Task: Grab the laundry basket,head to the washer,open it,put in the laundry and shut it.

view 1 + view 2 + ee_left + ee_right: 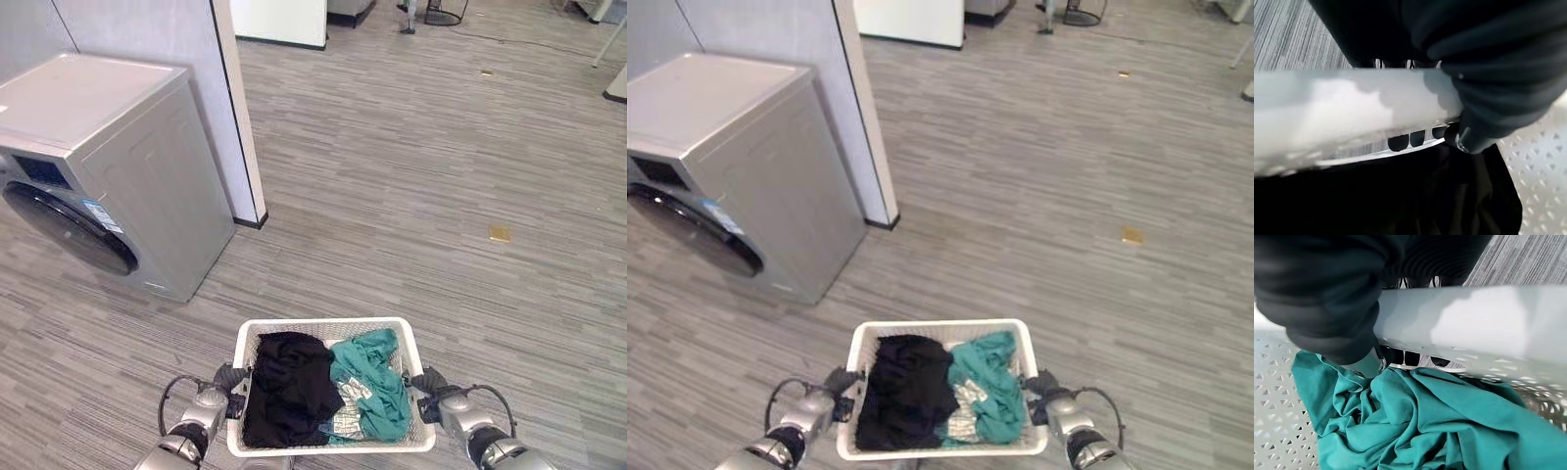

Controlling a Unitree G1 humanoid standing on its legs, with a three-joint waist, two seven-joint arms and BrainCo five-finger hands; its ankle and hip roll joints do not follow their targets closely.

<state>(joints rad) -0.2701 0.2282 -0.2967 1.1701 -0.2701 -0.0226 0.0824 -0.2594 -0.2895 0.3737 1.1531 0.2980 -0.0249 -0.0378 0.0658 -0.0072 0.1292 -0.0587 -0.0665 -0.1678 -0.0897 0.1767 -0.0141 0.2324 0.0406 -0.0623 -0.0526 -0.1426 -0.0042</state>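
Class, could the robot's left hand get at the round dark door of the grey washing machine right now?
Probably not. The left hand is curled on the rim of the white perforated laundry basket, as is the right hand. The grey washing machine's round dark door stands well ahead across bare floor.

This looks like an open indoor room set up as a home-style laundry corner, possibly a test or demonstration space. A silver-grey front-loading washing machine (pixel 103 171) with a dark round glass door stands on a grey wood-look plank floor (pixel 411 166), backed against a pale grey partition wall (pixel 147 34) edged with a white strip and black skirting. A white perforated plastic laundry basket (pixel 328 328) holds a black garment (pixel 289 387) and a teal garment (pixel 377 382), which fits the household washing setting. Well beyond the partition, the floor runs wide and bare, with a small brass floor plate (pixel 500 233) set in it and dark furniture bases (pixel 431 14) at the far edge, more like an office or lab hall.
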